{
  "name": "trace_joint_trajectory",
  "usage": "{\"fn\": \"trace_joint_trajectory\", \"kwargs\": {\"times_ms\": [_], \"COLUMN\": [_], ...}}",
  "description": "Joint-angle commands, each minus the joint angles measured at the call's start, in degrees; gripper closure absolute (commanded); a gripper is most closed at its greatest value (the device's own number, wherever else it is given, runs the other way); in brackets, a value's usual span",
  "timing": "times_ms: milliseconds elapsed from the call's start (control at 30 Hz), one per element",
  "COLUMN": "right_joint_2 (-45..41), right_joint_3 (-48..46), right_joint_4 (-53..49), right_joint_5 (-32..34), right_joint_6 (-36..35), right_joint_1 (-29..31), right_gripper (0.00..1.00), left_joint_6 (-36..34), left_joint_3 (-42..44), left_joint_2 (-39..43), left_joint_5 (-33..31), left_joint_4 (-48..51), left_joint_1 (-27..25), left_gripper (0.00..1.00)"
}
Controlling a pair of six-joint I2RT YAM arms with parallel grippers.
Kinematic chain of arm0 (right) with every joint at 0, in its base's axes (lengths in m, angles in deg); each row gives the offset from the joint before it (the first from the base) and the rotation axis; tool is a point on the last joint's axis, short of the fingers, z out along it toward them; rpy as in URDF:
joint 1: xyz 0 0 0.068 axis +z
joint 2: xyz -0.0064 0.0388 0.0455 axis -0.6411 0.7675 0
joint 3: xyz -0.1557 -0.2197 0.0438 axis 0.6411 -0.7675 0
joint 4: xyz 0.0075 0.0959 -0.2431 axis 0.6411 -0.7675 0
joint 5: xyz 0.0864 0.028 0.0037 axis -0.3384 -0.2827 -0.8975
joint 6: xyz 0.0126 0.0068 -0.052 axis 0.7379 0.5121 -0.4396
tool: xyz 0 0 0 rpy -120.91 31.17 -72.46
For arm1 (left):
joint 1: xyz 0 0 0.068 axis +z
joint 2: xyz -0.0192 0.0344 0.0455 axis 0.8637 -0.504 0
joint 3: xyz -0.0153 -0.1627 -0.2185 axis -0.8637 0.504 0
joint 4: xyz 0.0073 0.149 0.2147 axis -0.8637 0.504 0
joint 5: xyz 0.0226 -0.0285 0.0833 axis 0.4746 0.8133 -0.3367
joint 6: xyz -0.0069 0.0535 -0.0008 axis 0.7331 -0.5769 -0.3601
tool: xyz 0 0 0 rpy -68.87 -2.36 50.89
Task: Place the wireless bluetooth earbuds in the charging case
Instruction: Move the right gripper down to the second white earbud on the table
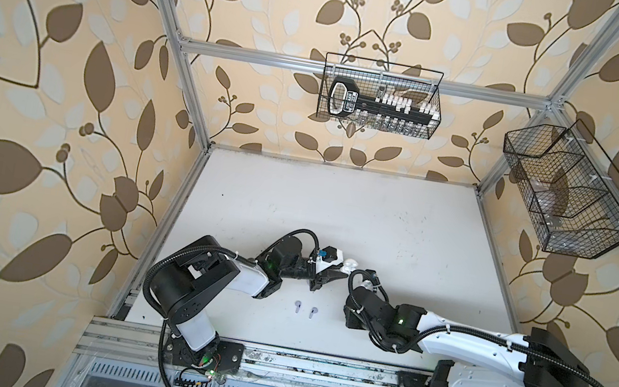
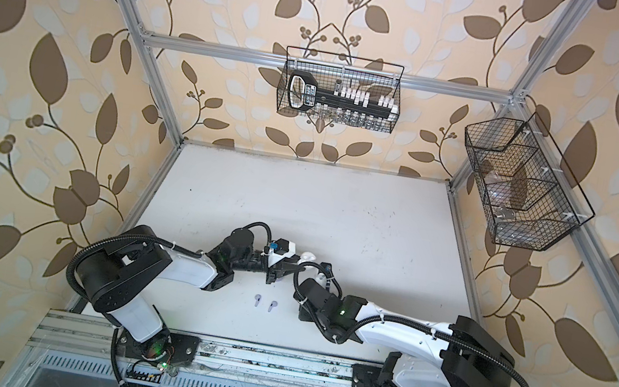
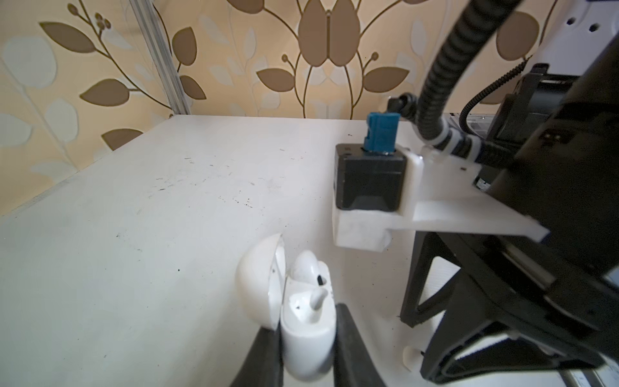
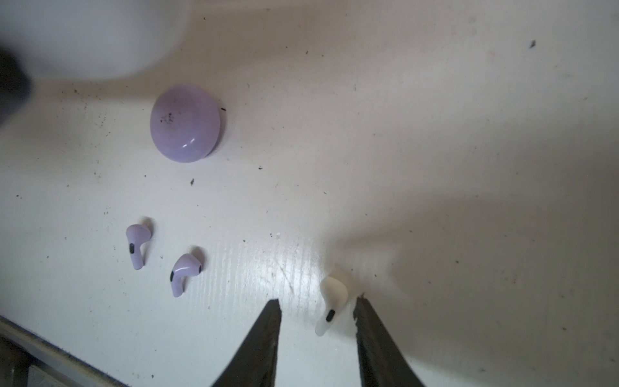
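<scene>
White tabletop; left end effector clamps open-lidded white case.

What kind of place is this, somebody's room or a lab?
Probably a robot test cell, not a room: an aluminium frame boxes in a white table, two robot arms are mounted on a rail at its front, and the leaf wallpaper looks like a backdrop.

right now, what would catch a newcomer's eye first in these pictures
The left claw grips an open white case at the middle of the table, a white earbud in it. Beside it the right claw stands open around a second white earbud lying on the table. Nearer the front edge lie two lilac earbuds, with a closed lilac case close by.
</scene>
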Motion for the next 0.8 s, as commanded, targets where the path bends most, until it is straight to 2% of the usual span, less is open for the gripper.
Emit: {"fn": "trace_joint_trajectory", "kwargs": {"times_ms": [0, 767], "right_joint_2": [1.35, 9.81], "right_joint_3": [1.96, 4.21], "right_joint_4": [-1.8, -1.08], "right_joint_5": [-0.36, -2.84], "right_joint_6": [1.79, -0.4], "right_joint_1": [0.38, -0.58], "right_gripper": [0.61, 0.65], "left_joint_6": [0.75, 1.33], "left_joint_3": [0.11, 0.08], "left_joint_2": [-0.17, 0.04], "left_joint_5": [1.27, 0.22], "left_joint_4": [-4.13, -4.14], "left_joint_1": [0.36, 0.62], "left_gripper": [1.0, 1.0]}}
